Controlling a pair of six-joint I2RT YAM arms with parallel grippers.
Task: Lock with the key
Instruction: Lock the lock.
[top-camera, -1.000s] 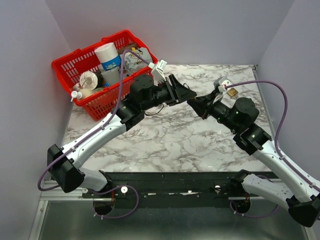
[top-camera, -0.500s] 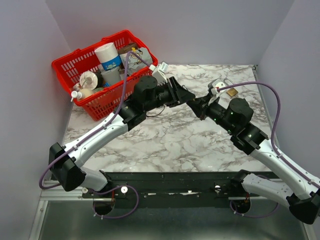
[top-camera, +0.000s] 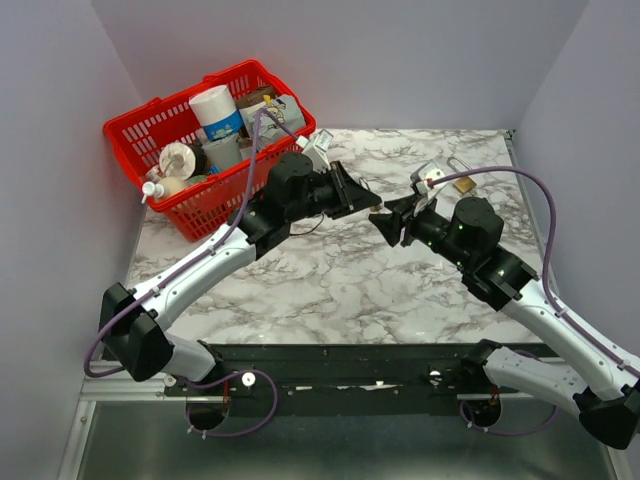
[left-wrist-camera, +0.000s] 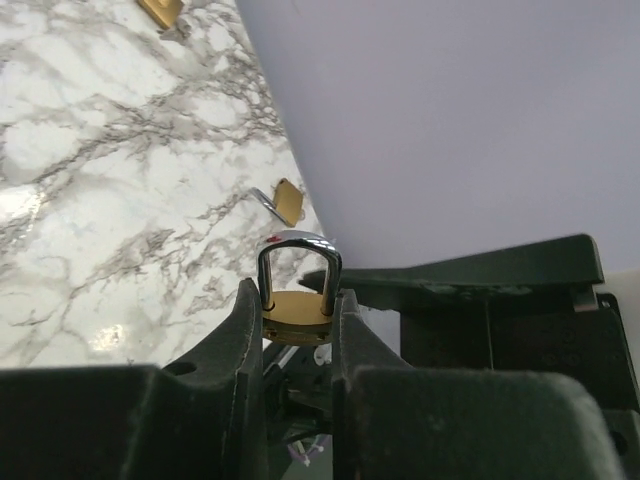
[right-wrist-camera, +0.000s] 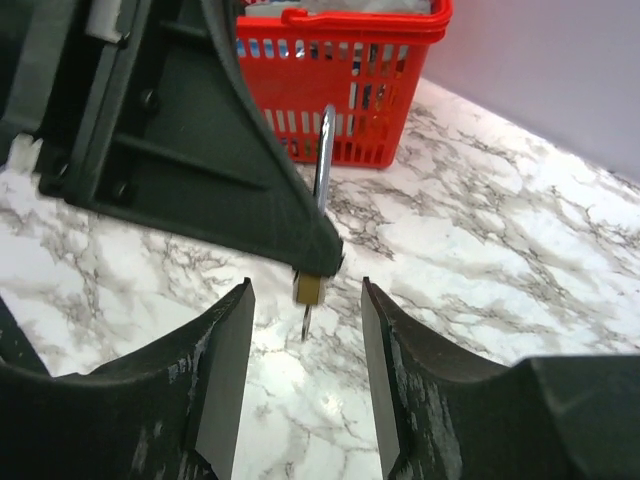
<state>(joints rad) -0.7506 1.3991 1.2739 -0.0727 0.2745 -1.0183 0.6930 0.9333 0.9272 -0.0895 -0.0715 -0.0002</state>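
Note:
My left gripper (top-camera: 370, 206) (left-wrist-camera: 296, 300) is shut on a brass padlock (left-wrist-camera: 296, 314), with its steel shackle (left-wrist-camera: 300, 240) standing out past the fingertips. In the right wrist view the padlock (right-wrist-camera: 309, 288) shows edge-on under the left gripper's finger, its shackle (right-wrist-camera: 323, 150) pointing up. A thin metal blade (right-wrist-camera: 304, 322), which looks like the key, sticks out of its lower end. My right gripper (top-camera: 388, 224) (right-wrist-camera: 305, 300) is open, its fingers on either side of the padlock's lower end without touching it.
A red basket (top-camera: 150, 130) (right-wrist-camera: 340, 40) full of bottles and tubs stands at the back left. A second brass padlock (top-camera: 463, 185) (left-wrist-camera: 284, 200) lies on the marble at the back right. Another brass piece (left-wrist-camera: 160, 10) lies further off.
My right gripper has opened at the left gripper's tip, so its open fingers now flank the padlock. The left gripper has shifted slightly left and down.

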